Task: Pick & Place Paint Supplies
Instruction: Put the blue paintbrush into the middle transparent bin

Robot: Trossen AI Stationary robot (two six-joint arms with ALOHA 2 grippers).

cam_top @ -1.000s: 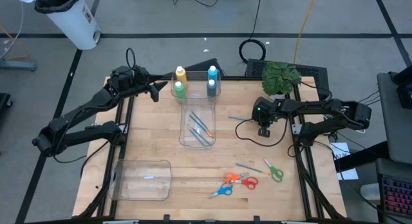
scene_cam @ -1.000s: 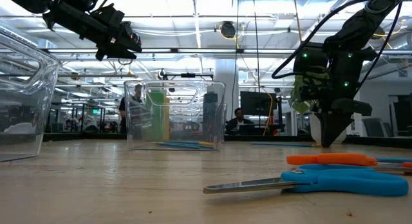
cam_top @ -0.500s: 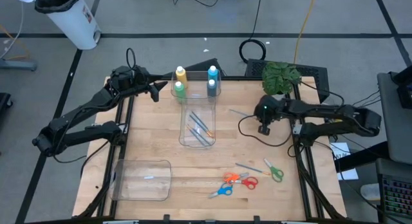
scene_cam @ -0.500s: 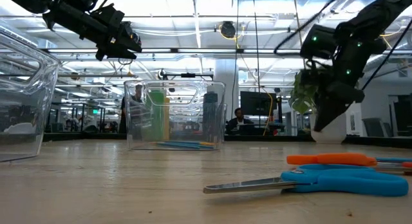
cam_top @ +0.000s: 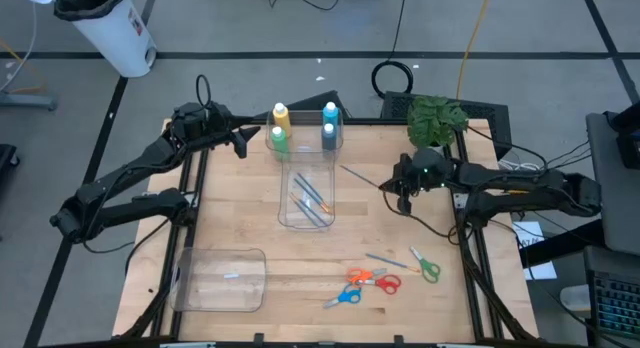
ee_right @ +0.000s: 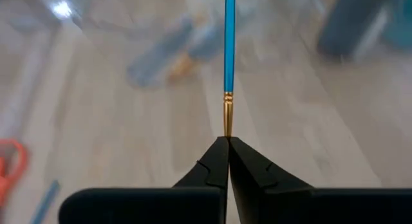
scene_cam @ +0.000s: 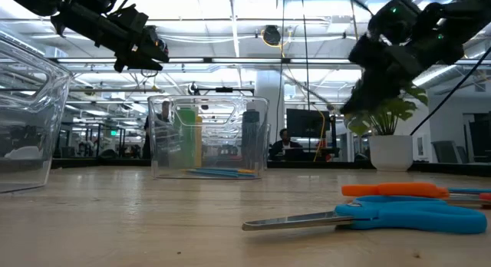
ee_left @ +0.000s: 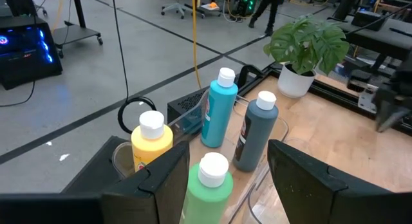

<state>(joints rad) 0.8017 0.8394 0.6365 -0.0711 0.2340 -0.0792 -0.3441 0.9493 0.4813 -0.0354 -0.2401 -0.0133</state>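
My right gripper (cam_top: 392,186) is shut on a blue-handled brush (cam_top: 358,175) and hangs above the table to the right of the clear bin (cam_top: 305,183). More brushes (cam_top: 310,200) lie in that bin. The yellow (cam_top: 281,115), green (cam_top: 278,138), light blue (cam_top: 329,113) and grey-blue (cam_top: 328,134) bottles stand upright at the bin's far end. Another blue brush (cam_top: 385,260) lies flat on the table. My left gripper (ee_left: 228,163) is open and hangs in the air just left of the green bottle (ee_left: 207,188), touching nothing. My right gripper pinches the brush at its bristle end, just behind the gold ferrule (ee_right: 227,114), between the two fingertips (ee_right: 241,161). The fingers lie along the brush and come from the table's right. The blue handle (ee_right: 228,37) sticks out ahead toward the bin, lifted clear of the table.
Orange (cam_top: 373,279), blue (cam_top: 343,297) and green (cam_top: 427,268) scissors lie near the table's near edge. A second clear container (cam_top: 222,278) sits at the near left. A potted plant (cam_top: 436,118) stands at the far right corner. Bare wood lies between the bin and the scissors.
My right gripper has risen from the table with the brush and tipped from pointing down to slanting toward the bin. The brush, which lay on the wood, is now lifted clear, with its handle pointing at the bin.
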